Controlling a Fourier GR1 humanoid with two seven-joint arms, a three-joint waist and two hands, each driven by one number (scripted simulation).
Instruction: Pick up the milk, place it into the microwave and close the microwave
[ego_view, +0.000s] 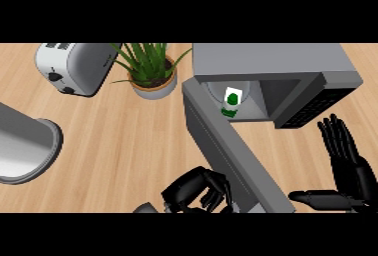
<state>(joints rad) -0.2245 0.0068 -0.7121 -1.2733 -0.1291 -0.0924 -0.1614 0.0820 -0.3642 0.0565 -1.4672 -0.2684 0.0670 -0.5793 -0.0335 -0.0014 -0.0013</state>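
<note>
Milk: the milk (231, 104), a small white carton with a green label, stands upright inside the microwave (273, 62), toward the left of the cavity, apart from both hands.

Microwave door: the door (225, 145) is swung wide open and runs from the cavity's left edge down toward the robot.

Left hand: the left hand (198, 192) is clenched at the door's outer face near its free end, fingers curled in; whether it touches the door or pinches anything I cannot tell (no object shows in it).

Right hand: the right hand (347, 160) is released, fingers straight and pointing up, thumb out to the side, resting near the right edge of the bench (133, 145) just in front of the microwave.

Handling, as a judgement: the carton looks light and fairly stiff, with flat smooth sides that could slip or dent; it would best be taken across two opposite sides at mid-height, kept upright.

Stage, as a judgement: placing looks done; closing remains, by pushing the door's free end round toward the cavity.

Elsewhere: a toaster (74, 67), a potted plant (151, 75) and a grey curved object (26, 150) at the left.
</note>
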